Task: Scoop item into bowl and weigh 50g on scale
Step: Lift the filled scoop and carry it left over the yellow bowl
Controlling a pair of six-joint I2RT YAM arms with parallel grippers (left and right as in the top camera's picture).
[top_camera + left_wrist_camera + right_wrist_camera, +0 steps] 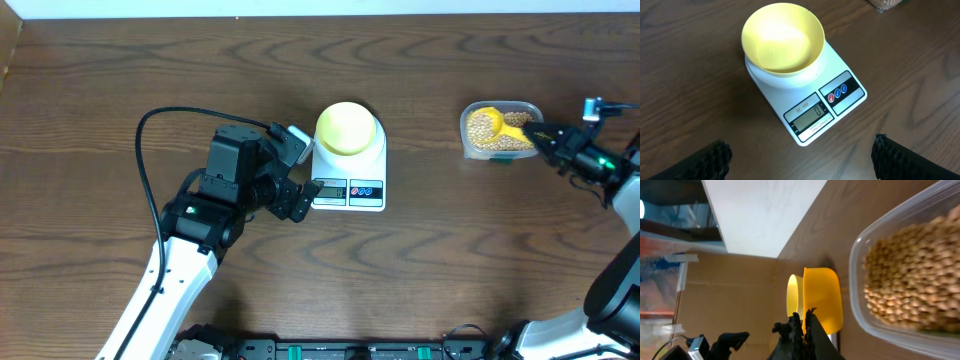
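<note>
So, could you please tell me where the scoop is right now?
In the overhead view the scoop is far right, at the tub of beans, its handle gripped by the right end effector.

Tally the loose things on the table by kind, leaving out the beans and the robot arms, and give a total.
pale-yellow bowl: 1
white scale: 1
clear tub: 1
yellow scoop: 1
Total: 4
</note>
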